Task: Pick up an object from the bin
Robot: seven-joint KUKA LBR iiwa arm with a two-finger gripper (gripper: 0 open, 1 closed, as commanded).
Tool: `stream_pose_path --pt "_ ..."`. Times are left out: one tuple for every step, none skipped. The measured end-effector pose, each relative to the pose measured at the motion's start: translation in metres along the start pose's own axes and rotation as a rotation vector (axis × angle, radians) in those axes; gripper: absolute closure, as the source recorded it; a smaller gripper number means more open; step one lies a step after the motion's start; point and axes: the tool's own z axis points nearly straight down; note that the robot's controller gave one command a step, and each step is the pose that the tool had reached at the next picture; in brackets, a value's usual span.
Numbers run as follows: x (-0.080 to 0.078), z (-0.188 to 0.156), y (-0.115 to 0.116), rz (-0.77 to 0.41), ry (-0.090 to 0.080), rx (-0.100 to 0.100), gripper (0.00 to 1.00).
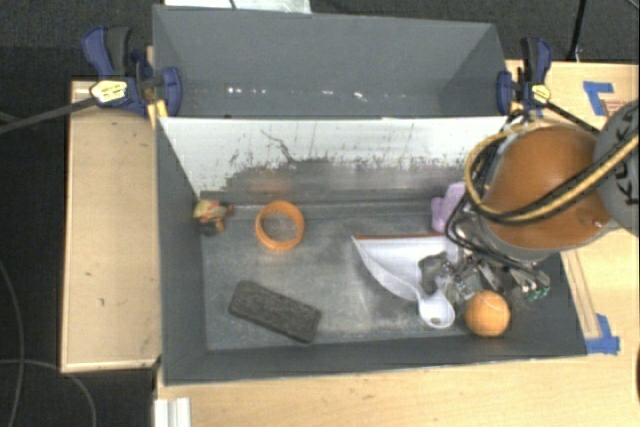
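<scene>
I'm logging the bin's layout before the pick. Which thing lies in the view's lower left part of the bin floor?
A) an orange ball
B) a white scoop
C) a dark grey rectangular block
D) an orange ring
C: the dark grey block lies at the lower left. The orange ring sits further back, and the orange ball and white scoop lie to the right by the gripper.

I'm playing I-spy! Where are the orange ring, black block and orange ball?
orange ring (280,241), camera view, near rim.
black block (275,311), camera view, top face.
orange ball (488,314), camera view, its middle.
</scene>
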Motion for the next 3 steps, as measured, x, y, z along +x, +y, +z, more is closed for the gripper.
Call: stream_pose_path --pt "0.001 -0.007 0.001 0.001 0.002 -0.002 1.00" --pt "0.002 -0.027 0.002 0.002 0.009 -0.006 1.00" --pt "0.001 -0.050 0.001 0.002 0.003 -0.002 1.00"
